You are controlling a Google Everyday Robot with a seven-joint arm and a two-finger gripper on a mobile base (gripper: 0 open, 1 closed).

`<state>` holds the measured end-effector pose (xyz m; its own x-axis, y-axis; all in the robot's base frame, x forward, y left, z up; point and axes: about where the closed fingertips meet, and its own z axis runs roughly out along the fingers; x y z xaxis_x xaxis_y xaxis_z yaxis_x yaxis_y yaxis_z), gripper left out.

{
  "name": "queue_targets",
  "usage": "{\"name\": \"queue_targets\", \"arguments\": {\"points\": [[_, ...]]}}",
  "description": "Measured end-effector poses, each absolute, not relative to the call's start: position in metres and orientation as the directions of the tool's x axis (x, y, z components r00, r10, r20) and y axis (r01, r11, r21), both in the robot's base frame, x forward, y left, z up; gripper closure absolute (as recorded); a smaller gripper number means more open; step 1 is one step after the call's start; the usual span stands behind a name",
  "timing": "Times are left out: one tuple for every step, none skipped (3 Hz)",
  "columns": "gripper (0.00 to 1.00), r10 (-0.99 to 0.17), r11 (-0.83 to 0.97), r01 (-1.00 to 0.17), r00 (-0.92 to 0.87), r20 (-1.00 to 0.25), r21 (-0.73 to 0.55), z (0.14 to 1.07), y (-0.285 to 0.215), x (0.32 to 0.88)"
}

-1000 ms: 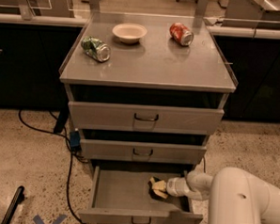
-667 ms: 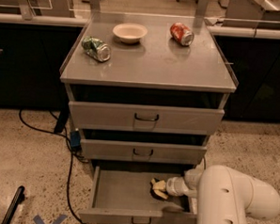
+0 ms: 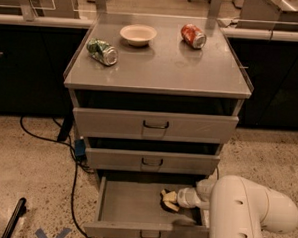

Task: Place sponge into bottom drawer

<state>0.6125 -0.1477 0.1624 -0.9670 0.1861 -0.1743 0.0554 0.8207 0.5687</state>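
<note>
The bottom drawer [image 3: 129, 210] of the grey cabinet is pulled open. My gripper [image 3: 177, 198] reaches into it from the right, low over the right part of the drawer floor. The sponge [image 3: 167, 200], a small pale yellow and dark shape, is right at the gripper's tip, just above or on the drawer floor. I cannot tell whether it rests on the floor. My white arm [image 3: 249, 216] fills the lower right and hides the drawer's right end.
The middle drawer [image 3: 152, 161] and top drawer [image 3: 155, 125] are closed. On the cabinet top stand a crushed green can [image 3: 103, 51], a white bowl [image 3: 138, 34] and a red can [image 3: 193, 35]. Black cables [image 3: 73, 187] lie on the floor at the left.
The large white arm link has shifted left and nearer in the view. The gripper and the sponge stay at the same spot in the drawer.
</note>
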Motion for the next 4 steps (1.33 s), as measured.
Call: {"name": "queue_targets", "arguments": {"points": [[0.28,0.186,0.821,0.055,-0.967,-0.174,0.569,0.1623,-0.1476,0.6125],[0.04,0.186,0.821,0.055,-0.967,-0.174,0.569,0.1623,-0.1476,0.6125],[0.0,0.186,0.821,0.055,-0.967,-0.174,0.569,0.1623,-0.1475,0.6124],[0.0,0.186,0.821,0.055,-0.967,-0.174,0.569,0.1623,-0.1475,0.6124]]}}
